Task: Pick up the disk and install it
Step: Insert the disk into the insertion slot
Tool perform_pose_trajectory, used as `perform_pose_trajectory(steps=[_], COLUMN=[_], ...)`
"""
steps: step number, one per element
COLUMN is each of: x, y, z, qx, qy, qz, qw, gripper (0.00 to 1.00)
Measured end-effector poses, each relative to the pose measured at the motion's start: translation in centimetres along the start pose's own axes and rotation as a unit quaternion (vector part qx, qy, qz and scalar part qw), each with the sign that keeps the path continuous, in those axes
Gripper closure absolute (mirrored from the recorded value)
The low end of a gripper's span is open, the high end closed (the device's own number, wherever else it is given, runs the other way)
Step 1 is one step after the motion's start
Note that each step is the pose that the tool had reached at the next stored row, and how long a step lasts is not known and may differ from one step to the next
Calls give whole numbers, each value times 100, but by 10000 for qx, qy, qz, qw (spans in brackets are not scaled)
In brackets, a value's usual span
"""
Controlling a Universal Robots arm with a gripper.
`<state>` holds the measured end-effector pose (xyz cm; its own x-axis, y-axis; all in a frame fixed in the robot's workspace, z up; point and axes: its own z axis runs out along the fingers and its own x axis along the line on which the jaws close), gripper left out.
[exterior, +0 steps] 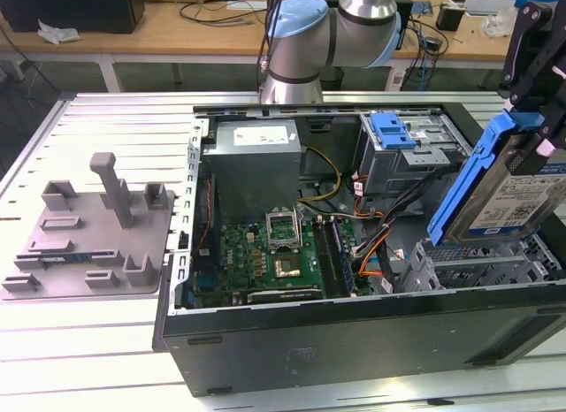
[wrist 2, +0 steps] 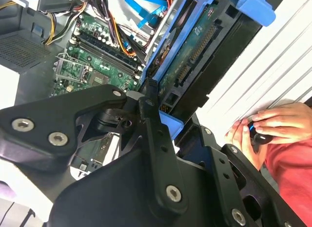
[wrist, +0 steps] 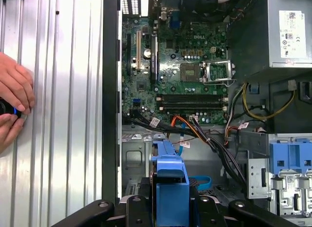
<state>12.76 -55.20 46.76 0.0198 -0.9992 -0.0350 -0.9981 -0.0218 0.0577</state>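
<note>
At the exterior view's right, the pincer (exterior: 536,133) clenches the disk (exterior: 511,198), tilted above the drive cage (exterior: 469,270). Lowered askew, its blue frame (exterior: 469,178) may jam on the cage or snag the cables (exterior: 400,202).

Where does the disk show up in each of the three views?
Exterior view: the disk hangs tilted in the claw at the exterior view's right.
Second wrist view: the disk sits between the claw's black links.
First wrist view: the disk is edge-on, blue frame toward the camera.
Shared landmark: the green motherboard.
</note>
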Motion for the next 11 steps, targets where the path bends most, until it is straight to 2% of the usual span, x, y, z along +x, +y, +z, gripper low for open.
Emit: perform_pose_trajectory(steps=[11], x=[0], y=[-16], z=[3], qx=[0], qy=[1], qz=[0], qw=[10000], gripper=[64])
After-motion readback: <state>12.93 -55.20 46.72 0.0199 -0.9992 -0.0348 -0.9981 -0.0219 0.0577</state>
